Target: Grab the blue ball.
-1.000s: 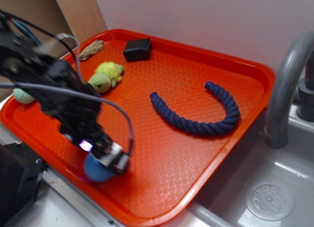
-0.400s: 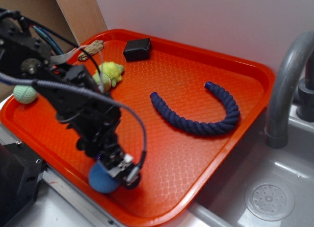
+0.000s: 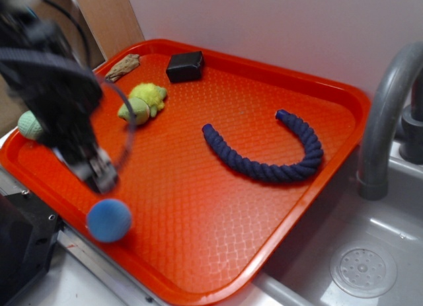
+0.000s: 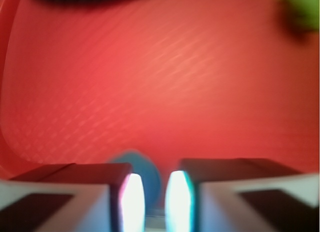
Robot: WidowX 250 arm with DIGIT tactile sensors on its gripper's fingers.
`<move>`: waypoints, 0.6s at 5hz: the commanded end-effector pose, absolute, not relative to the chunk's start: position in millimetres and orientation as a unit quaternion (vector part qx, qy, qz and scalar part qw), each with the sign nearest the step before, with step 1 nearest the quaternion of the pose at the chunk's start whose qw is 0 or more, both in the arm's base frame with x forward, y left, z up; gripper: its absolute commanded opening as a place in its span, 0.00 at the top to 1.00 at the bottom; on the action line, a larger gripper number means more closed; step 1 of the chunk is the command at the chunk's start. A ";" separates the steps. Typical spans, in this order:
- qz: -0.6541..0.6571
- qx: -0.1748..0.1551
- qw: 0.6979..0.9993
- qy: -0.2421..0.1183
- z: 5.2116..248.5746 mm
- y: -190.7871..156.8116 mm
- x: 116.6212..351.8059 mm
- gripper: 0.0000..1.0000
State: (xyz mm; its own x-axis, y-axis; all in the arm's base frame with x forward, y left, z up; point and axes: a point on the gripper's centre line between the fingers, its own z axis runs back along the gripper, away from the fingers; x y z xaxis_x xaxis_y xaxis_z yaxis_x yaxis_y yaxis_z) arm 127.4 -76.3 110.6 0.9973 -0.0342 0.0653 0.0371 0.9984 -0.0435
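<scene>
The blue ball (image 3: 109, 220) lies loose on the orange tray (image 3: 218, 207), close to its front-left rim. My gripper (image 3: 99, 177) hangs blurred just above and behind the ball, apart from it. In the wrist view the gripper (image 4: 155, 197) shows its two fingers close together with only a narrow gap. The blue ball (image 4: 142, 163) appears as a blur on the tray beyond that gap, not clamped between the fingers.
A dark navy rope (image 3: 264, 164) curves across the tray's right half. A yellow-green plush toy (image 3: 142, 101), a black box (image 3: 184, 66) and a brown piece (image 3: 123, 67) sit at the back left. A mint-green ball (image 3: 30, 125) rests at the left rim. A sink (image 3: 370, 266) and faucet (image 3: 383, 121) stand to the right.
My gripper was down on the ball; it has now risen and swung back left. The ball has come free and rolled a little left along the front rim.
</scene>
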 end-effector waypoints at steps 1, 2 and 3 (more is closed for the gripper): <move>0.002 -0.025 0.998 -0.056 152.7 -48.4 131.7 0.00; -0.026 0.024 0.999 -0.031 116.5 -65.0 123.2 0.00; -0.029 0.064 0.996 -0.046 98.1 -36.7 118.0 0.00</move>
State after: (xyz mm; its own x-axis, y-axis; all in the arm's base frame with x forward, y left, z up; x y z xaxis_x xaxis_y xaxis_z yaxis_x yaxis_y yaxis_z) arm 116.5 -32.8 94.9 0.9946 -0.0665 0.0792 0.0559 0.9900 0.1293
